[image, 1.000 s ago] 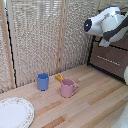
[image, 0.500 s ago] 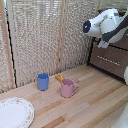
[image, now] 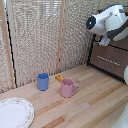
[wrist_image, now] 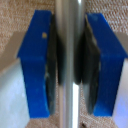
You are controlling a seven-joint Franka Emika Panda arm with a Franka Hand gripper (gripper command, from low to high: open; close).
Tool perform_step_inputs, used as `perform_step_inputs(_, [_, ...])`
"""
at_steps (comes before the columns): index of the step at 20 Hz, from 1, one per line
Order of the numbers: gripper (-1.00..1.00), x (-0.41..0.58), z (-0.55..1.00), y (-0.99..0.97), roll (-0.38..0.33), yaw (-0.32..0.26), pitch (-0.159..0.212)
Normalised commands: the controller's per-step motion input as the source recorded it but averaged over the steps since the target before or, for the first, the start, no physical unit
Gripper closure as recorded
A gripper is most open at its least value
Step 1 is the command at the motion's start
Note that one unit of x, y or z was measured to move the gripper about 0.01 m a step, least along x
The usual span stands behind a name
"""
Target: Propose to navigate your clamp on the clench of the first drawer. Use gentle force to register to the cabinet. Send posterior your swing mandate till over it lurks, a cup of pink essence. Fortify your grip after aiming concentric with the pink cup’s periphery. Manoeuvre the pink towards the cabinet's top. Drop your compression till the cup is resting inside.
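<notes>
Jaws pressed against clench [wrist_image: 68, 65], blue fingers [wrist_image: 36, 62] either side.

Bamboo blind wall [image: 45, 35] behind; light wood tabletop [image: 90, 100].

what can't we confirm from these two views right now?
- Tool's grasp: exterior view, the arm hides it.
- Top drawer: exterior view, covered by the arm and cut off at the frame edge; only a lower drawer shows.
- Which handle sits between the blue fingers: wrist view too close, blurred.
- Small orange thing: behind the pink cup, too small.
</notes>
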Motion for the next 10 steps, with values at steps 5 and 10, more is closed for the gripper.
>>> perform_step_inputs(5, [1.0,0.387,0.0,0.77,0.182,-0.042,0.159])
perform_step_inputs(10, [1.0,0.347,-0.09,0.89,0.077,-0.031,0.123])
